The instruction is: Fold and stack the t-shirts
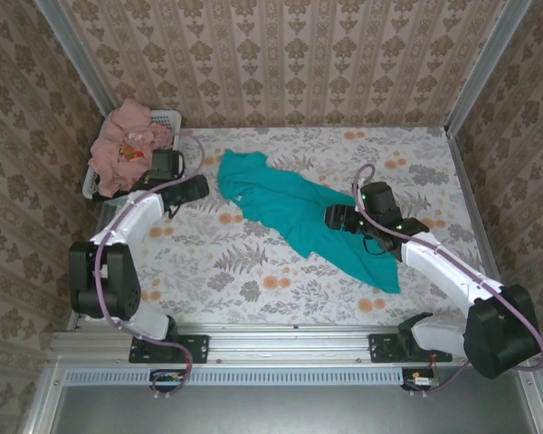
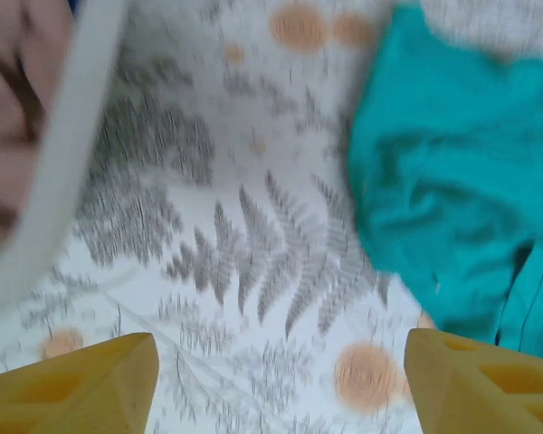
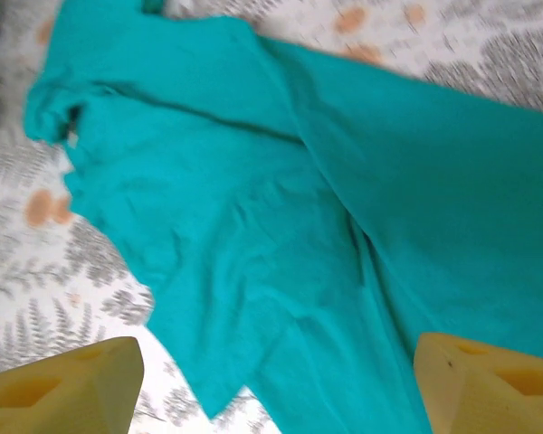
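A teal-green t-shirt [image 1: 294,212] lies crumpled and stretched diagonally across the middle of the table; it also shows in the right wrist view [image 3: 281,208] and at the right of the left wrist view [image 2: 452,172]. No lettering shows on it. Salmon-pink shirts [image 1: 127,145] are heaped in the white basket [image 1: 167,117] at the back left. My left gripper [image 1: 199,187] is open just left of the teal shirt's upper end, its yellow fingers [image 2: 81,389] over bare table. My right gripper [image 1: 330,217] hangs open above the shirt's middle, fingers [image 3: 63,393] wide apart.
The table wears a white cloth with grey ferns and orange dots [image 1: 244,271]. Patterned walls close in the back and both sides. The basket's white rim [image 2: 63,172] is close on the left of the left gripper.
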Available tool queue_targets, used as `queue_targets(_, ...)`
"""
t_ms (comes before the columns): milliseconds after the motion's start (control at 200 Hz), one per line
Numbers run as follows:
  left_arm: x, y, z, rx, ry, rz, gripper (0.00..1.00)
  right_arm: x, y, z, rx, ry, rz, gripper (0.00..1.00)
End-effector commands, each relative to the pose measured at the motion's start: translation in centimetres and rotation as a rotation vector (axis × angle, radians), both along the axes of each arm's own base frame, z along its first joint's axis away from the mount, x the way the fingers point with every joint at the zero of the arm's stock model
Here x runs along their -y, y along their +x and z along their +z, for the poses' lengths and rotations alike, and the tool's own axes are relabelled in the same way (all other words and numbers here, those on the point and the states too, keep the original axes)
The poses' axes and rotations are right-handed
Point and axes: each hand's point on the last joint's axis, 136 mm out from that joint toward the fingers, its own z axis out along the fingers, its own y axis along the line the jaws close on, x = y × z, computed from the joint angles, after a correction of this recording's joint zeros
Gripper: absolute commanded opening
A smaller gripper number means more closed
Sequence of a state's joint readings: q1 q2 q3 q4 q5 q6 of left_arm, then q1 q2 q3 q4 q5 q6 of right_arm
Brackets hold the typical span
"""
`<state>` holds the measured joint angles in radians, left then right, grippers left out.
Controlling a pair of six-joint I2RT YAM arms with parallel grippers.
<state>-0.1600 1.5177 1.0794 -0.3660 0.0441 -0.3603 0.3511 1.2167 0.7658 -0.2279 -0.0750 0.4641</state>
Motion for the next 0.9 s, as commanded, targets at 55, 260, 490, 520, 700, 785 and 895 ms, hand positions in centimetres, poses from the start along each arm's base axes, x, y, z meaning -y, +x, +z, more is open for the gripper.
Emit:
queue_targets(55, 5.4, -3.6, 1.7, 0.062, -0.077, -0.131, 0.81, 3.3, -2.2, -3.6, -0.174, -0.124, -0.133, 0.79)
queue_targets(260, 16.9, -6.4, -3.1, -0.075, -0.141, -0.38, 0.78, 6.5, -6.5, -6.9, -0.391, -0.204, -0.316, 0.69)
queue_targets(490, 28.0, -9.8, -3.9, -0.086, -0.061, -0.767, 0.76, 9.2, -10.4, -8.8, -0.466, -0.197, -0.509, 0.7)
queue_targets(520, 28.7, -10.3, -4.0, -0.082, -0.047, -0.808, 0.76, 9.6, -11.0, -9.1, -0.482, -0.188, -0.535, 0.71)
queue_targets(700, 30.8, -13.1, -7.0, -0.14, 0.05, -1.028, 0.71, 11.2, -13.5, -10.2, -0.524, -0.139, -0.659, 0.72)
queue_targets(785, 30.5, -13.6, -8.8, -0.195, 0.066, -1.049, 0.6, 11.2, -14.0, -10.6, -0.528, -0.092, -0.685, 0.72)
queue_targets(895, 29.8, -13.6, -9.6, -0.22, 0.048, -1.045, 0.5, 11.3, -14.6, -11.0, -0.545, -0.087, -0.7, 0.73)
